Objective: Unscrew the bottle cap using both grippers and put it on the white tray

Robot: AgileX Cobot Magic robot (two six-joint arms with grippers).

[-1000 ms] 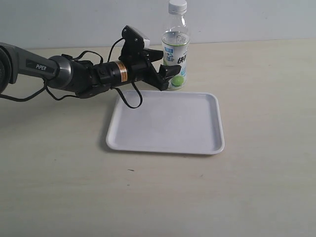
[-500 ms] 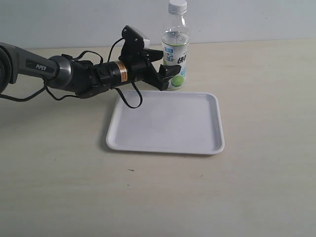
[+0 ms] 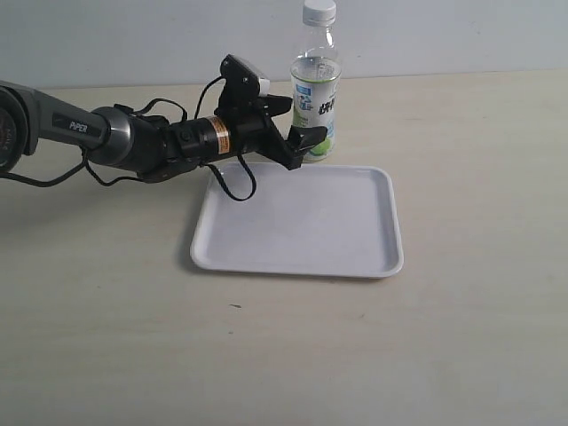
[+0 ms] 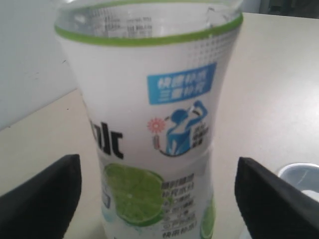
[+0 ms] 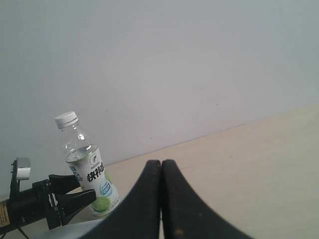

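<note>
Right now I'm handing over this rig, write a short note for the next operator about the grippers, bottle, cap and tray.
Left gripper: open, jaws either side of the bottle at its label, not closed on it.
Right gripper: shut, empty, away from the bottle.
Bottle stands upright on the table, just beyond the white tray; bottle cap is on its neck.
Done: left arm lined up on the bottle.
Left to do: grip bottle, unscrew cap, place it on the tray.

Bottle upright just beyond white tray; bottle cap screwed on; left gripper straddles the label, fingers clear of it; right gripper fingers pressed together.
</note>
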